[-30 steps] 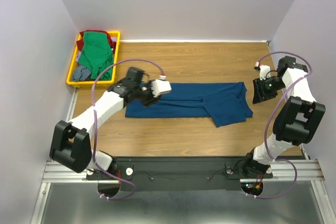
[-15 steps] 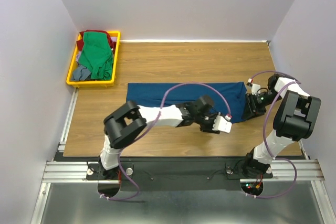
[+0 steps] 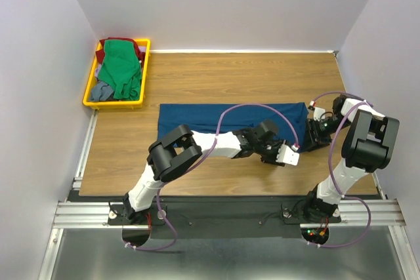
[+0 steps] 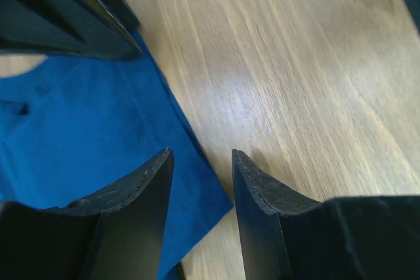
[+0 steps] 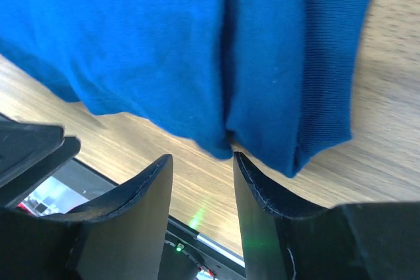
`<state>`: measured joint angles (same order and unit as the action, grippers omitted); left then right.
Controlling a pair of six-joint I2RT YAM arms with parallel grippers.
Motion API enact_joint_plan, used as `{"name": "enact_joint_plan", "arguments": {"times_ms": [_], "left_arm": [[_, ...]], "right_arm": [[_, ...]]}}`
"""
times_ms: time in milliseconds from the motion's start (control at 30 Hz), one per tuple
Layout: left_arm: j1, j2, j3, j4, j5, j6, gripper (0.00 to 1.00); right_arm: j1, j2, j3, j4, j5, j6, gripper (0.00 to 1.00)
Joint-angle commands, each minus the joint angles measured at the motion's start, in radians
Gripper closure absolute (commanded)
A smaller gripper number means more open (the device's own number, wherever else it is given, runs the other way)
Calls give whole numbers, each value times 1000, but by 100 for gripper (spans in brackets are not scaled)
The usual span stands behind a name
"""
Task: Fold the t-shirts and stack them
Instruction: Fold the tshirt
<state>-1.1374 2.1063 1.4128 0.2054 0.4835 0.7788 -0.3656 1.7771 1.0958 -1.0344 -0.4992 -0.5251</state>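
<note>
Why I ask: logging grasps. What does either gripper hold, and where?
Nothing is held. The left gripper stands open over the blue t-shirt's near corner, the right gripper open at its right edge.

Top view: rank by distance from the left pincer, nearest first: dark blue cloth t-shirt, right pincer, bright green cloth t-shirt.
1. Dark blue cloth t-shirt, mid-table; left pincer at its near right corner.
2. Right pincer, at the shirt's right edge.
3. Bright green cloth t-shirt, in yellow plastic tray, far left.
</note>
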Motion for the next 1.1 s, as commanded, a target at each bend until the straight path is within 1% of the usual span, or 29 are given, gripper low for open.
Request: {"name": "enact_joint_plan", "arguments": {"times_ms": [0,100,167,200,233,433,500,600,633,700,767,800,833,867,900,933,967,1067], "left_arm": [[-5,-6,32,14,-5,23,49],[-5,-22,-1,6,-2,31,49],[-4,-23,-6,-30,3,36,49],[-4,-23,-6,-43,3,37,49],[-4,-23,-9,-52,0,37,49],[14,-35,-29,-81,7,36,49],[22,-31,-26,-100,15,42,49],[27,-17,-14,-123,15,48,51],[30,-11,-9,-129,17,48,52],[31,-3,-6,-133,18,48,54],[30,4,-3,-135,17,45,55],[31,9,-2,-138,17,46,57],[31,18,5,-142,15,48,64],[31,27,9,-147,12,45,69],[33,27,17,-153,13,42,73],[39,35,29,-164,13,40,77],[44,34,37,-167,18,34,83],[60,27,57,-175,24,10,93]], "right_arm": [[-6,-28,-10,24,28,16,52],[-6,-64,-11,10,44,2,52],[-7,-73,-17,7,54,-9,51],[-7,-68,-19,10,54,-10,50],[-6,-64,-19,11,45,-13,48],[-6,4,4,25,5,-6,47],[-6,24,7,23,-18,-4,50],[-6,35,1,22,-33,-4,62],[-6,36,-1,20,-39,-7,68],[-6,28,-2,17,-42,-10,72],[-6,22,1,11,-58,-13,79],[-6,21,4,5,-62,-13,82],[-6,19,4,-1,-65,-18,88],[-6,16,9,-10,-70,-19,91],[-6,15,12,-13,-71,-21,93],[-6,12,15,-19,-81,-26,99],[-6,1,24,-32,-85,-29,99],[-6,-11,50,-50,-111,-33,99]]}}
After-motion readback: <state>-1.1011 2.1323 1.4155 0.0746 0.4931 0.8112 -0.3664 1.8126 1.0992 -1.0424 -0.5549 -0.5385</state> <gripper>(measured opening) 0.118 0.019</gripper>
